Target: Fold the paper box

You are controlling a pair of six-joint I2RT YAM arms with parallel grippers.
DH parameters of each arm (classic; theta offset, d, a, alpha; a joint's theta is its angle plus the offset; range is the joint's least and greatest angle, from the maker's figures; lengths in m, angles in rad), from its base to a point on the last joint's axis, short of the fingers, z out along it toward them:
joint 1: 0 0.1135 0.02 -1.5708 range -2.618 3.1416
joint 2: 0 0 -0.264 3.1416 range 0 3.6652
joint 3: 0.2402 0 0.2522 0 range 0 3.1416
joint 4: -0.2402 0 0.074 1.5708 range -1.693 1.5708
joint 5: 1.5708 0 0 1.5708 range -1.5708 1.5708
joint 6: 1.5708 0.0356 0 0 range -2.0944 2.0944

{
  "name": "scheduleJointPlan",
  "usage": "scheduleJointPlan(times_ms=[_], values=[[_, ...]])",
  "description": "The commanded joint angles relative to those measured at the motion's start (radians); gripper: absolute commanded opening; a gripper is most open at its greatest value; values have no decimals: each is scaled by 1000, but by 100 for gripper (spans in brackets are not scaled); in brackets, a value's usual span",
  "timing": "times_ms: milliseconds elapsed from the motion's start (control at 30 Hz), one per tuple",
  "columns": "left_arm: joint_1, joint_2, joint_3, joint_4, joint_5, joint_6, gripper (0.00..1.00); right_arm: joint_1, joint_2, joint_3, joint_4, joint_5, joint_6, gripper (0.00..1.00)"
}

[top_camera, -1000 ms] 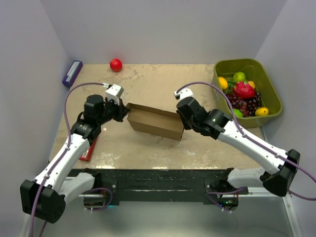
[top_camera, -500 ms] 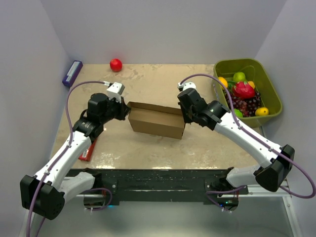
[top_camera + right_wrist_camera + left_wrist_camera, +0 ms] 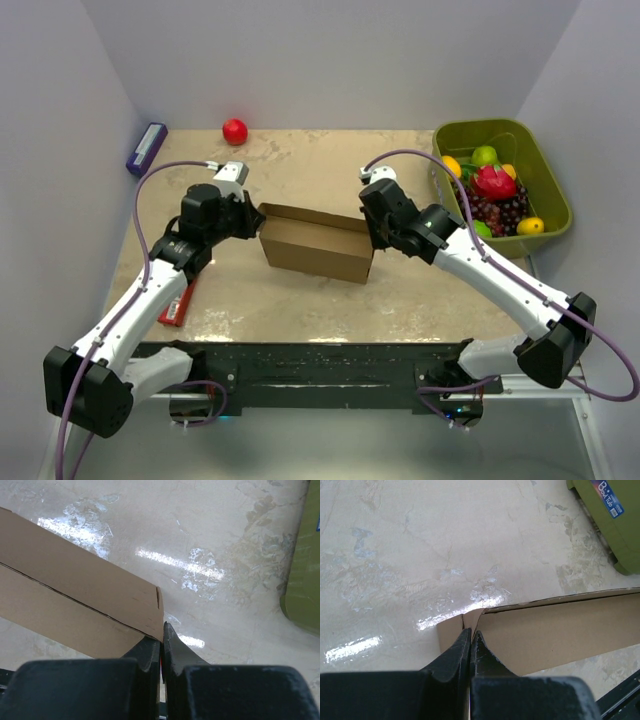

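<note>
The paper box is a plain brown cardboard shape standing as a long shallow rectangle with an open top, mid-table. My left gripper is at its left end. In the left wrist view the fingers are pressed together on the end flap of the box. My right gripper is at its right end. In the right wrist view its fingers pinch the corner edge of the box wall. The box's inside is visible in the top view.
A green bin of toy fruit stands at the right; it also shows in the wrist views. A red ball and a purple-blue box lie at the back left. A red flat item lies under the left arm.
The right gripper has moved a little toward the back and the box's right end has shifted with it. The left gripper has shifted slightly at the left end.
</note>
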Motion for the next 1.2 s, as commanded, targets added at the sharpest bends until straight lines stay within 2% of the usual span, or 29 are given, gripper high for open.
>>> scheduleJointPlan(times_ms=[0,367,967,1167], values=[[-21,-19,9,27,23,-24,0,3,-15,-10,86,-28,23,0],[-24,-65,-102,59,-17,-1,0,3,-26,-2,84,-36,28,0],[-29,-91,-258,165,-51,-134,0,3,-7,-11,90,-31,35,0],[-30,-68,-272,178,-37,-124,0,3,-6,-10,95,-31,35,0]])
